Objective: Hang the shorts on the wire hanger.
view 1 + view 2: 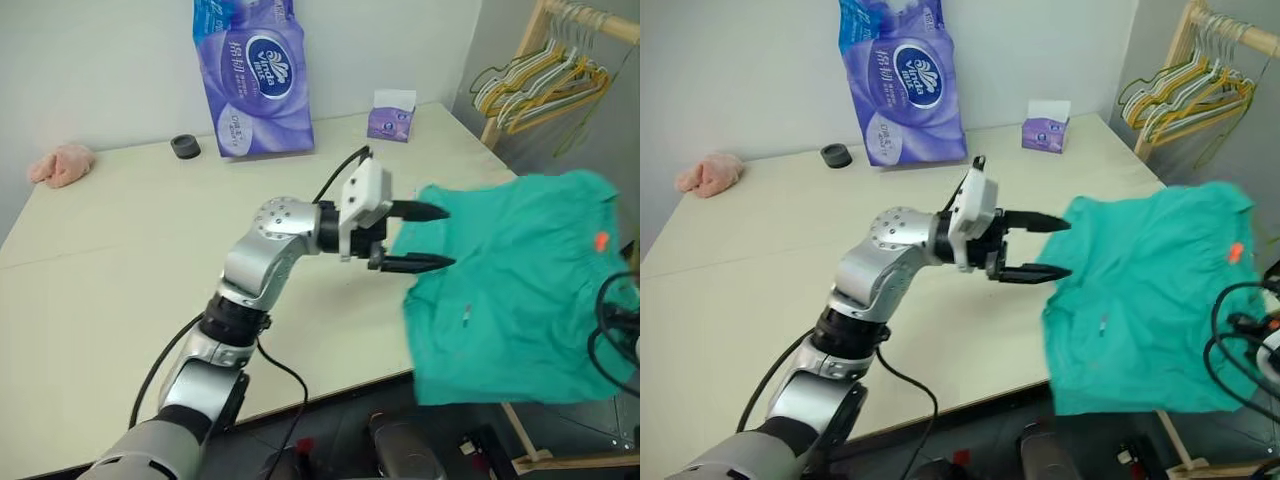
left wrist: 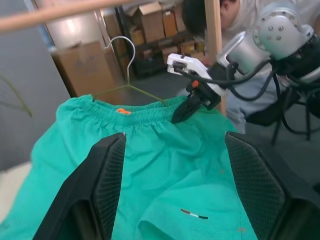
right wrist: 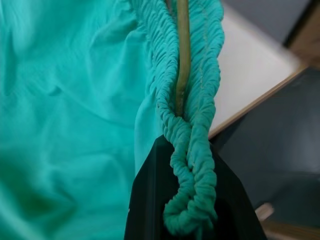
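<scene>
Shorts (image 1: 520,290) hang at about four o'clock off the counter (image 1: 120,280) edge, their gathered waistband threaded over the wire hanger (image 2: 127,75). The right gripper (image 2: 182,112) has its fingers pinched tight on the waistband and the hanger wire together. The left gripper (image 1: 425,238), at center, points toward three o'clock, its fingers spread wide and empty, tips just at the fabric's near edge.

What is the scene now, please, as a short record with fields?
shorts: teal shorts, hanging half past the table edge
hanger: wire hanger, inside the waistband, hook above it
right claw: right claw shut on the waistband
left claw: left claw open, beside the shorts, holding nothing
behind: toilet paper pack, tissue box
</scene>
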Robot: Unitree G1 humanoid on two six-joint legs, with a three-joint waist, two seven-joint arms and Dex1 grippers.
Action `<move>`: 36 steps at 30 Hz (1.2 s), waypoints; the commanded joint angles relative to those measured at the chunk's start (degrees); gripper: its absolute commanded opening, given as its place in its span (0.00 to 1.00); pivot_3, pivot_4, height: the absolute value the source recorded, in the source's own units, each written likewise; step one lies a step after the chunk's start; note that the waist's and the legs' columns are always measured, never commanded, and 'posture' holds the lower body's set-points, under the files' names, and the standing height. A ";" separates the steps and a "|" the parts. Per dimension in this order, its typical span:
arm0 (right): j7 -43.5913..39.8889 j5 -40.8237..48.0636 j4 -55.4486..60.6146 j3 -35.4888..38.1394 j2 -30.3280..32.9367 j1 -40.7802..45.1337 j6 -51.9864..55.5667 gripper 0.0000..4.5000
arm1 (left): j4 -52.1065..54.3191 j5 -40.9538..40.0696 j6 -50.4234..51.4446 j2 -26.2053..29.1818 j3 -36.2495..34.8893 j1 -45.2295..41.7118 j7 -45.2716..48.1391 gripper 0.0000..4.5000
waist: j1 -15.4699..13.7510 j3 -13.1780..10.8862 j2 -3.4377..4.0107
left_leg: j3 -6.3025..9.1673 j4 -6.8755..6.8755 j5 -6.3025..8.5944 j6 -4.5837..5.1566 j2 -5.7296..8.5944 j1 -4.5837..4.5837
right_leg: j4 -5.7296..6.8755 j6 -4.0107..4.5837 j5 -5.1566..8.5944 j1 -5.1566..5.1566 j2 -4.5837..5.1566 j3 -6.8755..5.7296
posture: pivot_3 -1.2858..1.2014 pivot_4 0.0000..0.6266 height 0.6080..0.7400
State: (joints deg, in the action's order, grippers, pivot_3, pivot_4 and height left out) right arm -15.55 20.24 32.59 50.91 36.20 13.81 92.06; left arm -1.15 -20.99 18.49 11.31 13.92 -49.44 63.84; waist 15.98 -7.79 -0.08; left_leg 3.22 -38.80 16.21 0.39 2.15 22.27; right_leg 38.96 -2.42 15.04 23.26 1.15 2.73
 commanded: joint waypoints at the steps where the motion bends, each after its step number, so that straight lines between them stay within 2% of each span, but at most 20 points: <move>1: 3.53 -2.57 -2.79 1.29 5.26 7.42 0.44 0.00 | -2.37 1.17 -3.35 -1.98 -0.15 -3.07 -1.52 0.74 | 0.44 -0.13 0.16 | -0.09 0.01 0.03 0.05 0.03 -0.03 | 0.00 -0.01 0.00 0.00 0.02 0.02 | 0.34 0.26 1.00; 5: 5.41 -5.70 -13.74 -0.88 12.79 16.12 0.18 0.00 | -5.60 1.83 -6.84 -4.32 -0.72 -6.44 -2.08 0.74 | 1.46 -0.53 0.17 | -0.23 0.03 0.14 0.25 0.10 -0.26 | -0.04 0.02 -0.01 -0.08 0.10 0.14 | 0.34 0.28 1.00; 12: 6.44 -8.38 -31.87 -3.54 20.78 27.01 -0.06 0.00 | -8.74 1.43 -9.42 -5.77 -0.92 -10.05 -0.90 0.74 | 2.19 -1.23 0.05 | -0.92 0.06 0.33 0.57 0.15 -0.38 | -0.06 -0.10 0.06 -0.09 0.12 1.10 | 0.34 0.30 1.00; 19: 3.79 -6.89 -43.27 -8.45 26.88 29.39 0.44 0.00 | -13.73 -1.55 -8.97 -7.98 -1.81 -15.35 3.39 0.74 | 3.36 -2.23 -0.01 | -1.38 0.06 0.46 0.76 0.15 -0.46 | -0.13 -0.48 0.21 -0.08 0.14 1.46 | 0.33 0.33 1.00; 23: 2.95 -4.05 -44.73 -9.63 27.58 28.91 0.44 0.00 | -16.83 -3.05 -7.77 -9.29 -2.76 -19.00 5.24 0.74 | 4.26 -2.54 -0.20 | -1.61 0.06 0.54 0.85 0.15 -0.49 | -0.22 -0.71 0.22 -0.08 0.15 1.51 | 0.33 0.33 1.00; 26: 3.80 -1.78 -43.46 -8.28 25.85 29.35 0.44 0.00 | -20.46 -6.28 -3.97 -10.48 -4.58 -23.38 7.21 0.74 | 4.93 -2.64 -0.30 | -1.67 0.06 0.55 0.85 0.15 -0.46 | -0.38 -0.88 0.13 -0.08 0.16 1.55 | 0.33 0.32 1.00; 29: 5.56 -0.79 -42.29 -6.50 24.65 30.22 0.44 0.00 | -24.18 -4.70 -6.03 -11.01 -4.56 -25.96 8.22 0.74 | 5.36 -2.66 -0.32 | -1.75 0.06 0.59 0.84 0.15 -0.45 | -0.48 -1.02 0.10 -0.08 0.16 1.62 | 0.33 0.32 1.00; 31: 7.41 -0.23 -40.62 -4.76 23.45 29.79 0.44 0.16 | -26.83 -1.95 -10.13 -11.01 -3.73 -27.24 8.48 0.74 | 5.96 -2.66 -0.33 | -1.78 0.07 0.62 0.84 0.15 -0.45 | -0.53 -1.05 0.11 -0.08 0.16 1.65 | 0.33 0.32 1.00; 33: 9.51 1.11 -38.30 -2.28 21.53 29.39 0.44 0.28 | -28.43 -1.82 -10.39 -11.42 -4.30 -28.35 8.39 0.74 | 6.24 -2.67 -0.34 | -1.77 0.09 0.63 0.84 0.15 -0.44 | -0.54 -1.06 0.11 -0.08 0.16 1.66 | 0.33 0.31 1.00; 36: 13.03 2.85 -33.39 0.95 18.18 29.61 0.44 0.52 | -29.18 -1.42 -11.01 -11.63 -4.36 -28.65 9.11 0.74 | 6.48 -2.71 -0.32 | -1.80 0.10 0.63 0.84 0.15 -0.44 | -0.55 -1.09 0.11 -0.07 0.16 1.72 | 0.33 0.31 1.00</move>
State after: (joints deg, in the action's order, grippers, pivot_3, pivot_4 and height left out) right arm -4.41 21.64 -5.14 49.33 54.20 42.75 92.04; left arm -31.14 -22.52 8.80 -0.07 10.43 -75.84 72.31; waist 22.46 -10.50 -0.40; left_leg 1.41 -38.69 16.85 1.23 2.30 21.83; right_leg 38.39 -3.53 15.15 23.19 1.31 4.46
